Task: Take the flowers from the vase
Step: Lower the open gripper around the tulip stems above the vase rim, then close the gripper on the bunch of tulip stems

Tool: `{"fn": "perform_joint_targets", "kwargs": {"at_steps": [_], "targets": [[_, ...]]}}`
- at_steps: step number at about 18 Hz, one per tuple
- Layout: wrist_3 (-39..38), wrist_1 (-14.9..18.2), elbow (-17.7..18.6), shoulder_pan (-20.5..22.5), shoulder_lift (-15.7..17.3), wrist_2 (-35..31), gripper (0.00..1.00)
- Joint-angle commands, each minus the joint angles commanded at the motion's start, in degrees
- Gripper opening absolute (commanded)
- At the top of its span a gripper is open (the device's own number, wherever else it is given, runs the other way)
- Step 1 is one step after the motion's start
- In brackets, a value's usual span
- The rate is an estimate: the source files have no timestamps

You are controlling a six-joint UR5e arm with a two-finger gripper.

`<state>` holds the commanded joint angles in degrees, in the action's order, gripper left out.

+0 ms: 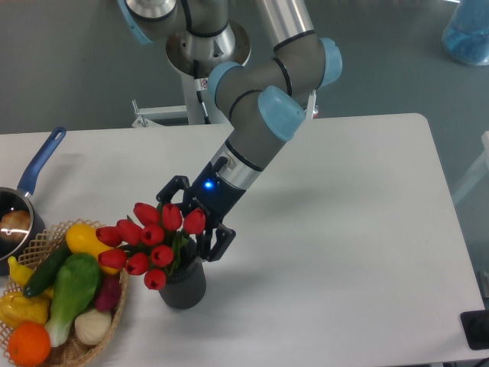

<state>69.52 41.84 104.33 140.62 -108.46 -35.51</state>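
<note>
Nearest to us, at the table's [344, 252] front left corner, we see a wicker basket [99, 336] heaped with an orange, a yellow pepper, a green vegetable and other produce. Just right of it stands the vase [184, 286], dark grey and upright on the white surface, close beside the basket's rim. The flowers [153, 235] sit in the vase, their red buds leaning up and to the left so that the outermost ones hang over the basket's edge, with green leaves showing between the buds and the vase mouth. Right behind the bunch we find the gripper [190, 220], angled down and to the left; its black fingers are spread apart, one finger [172, 188] rising behind the upper buds and the other finger [214, 241] reaching down just right of the bunch, near the vase rim. We cannot tell whether either finger touches the stems. A blue light glows on the wrist above the gripper. Farther back on the left, a saucepan [23, 206] with a blue handle lies at the table's edge. Beyond the table the arm's [263, 115] grey and blue joints climb to its base.
</note>
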Motion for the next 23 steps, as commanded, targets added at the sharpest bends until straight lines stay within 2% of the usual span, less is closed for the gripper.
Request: {"fn": "perform_joint_targets", "kwargs": {"at_steps": [8, 14, 16, 19, 21, 23], "targets": [[-0.09, 0.00, 1.41, 2.11, 0.00, 3.25, 1.00], [0.17, 0.00, 0.97, 2.02, -0.79, 6.15, 0.96], [0.79, -0.09, 0.88, 1.85, -1.58, 6.25, 0.90], [1.49, 0.00, 0.79, 1.76, -1.76, 6.25, 0.89], [1.49, 0.00, 0.79, 1.76, -1.76, 6.25, 0.80], [1.49, 0.00, 0.70, 1.76, -1.67, 6.33, 0.79]]}}
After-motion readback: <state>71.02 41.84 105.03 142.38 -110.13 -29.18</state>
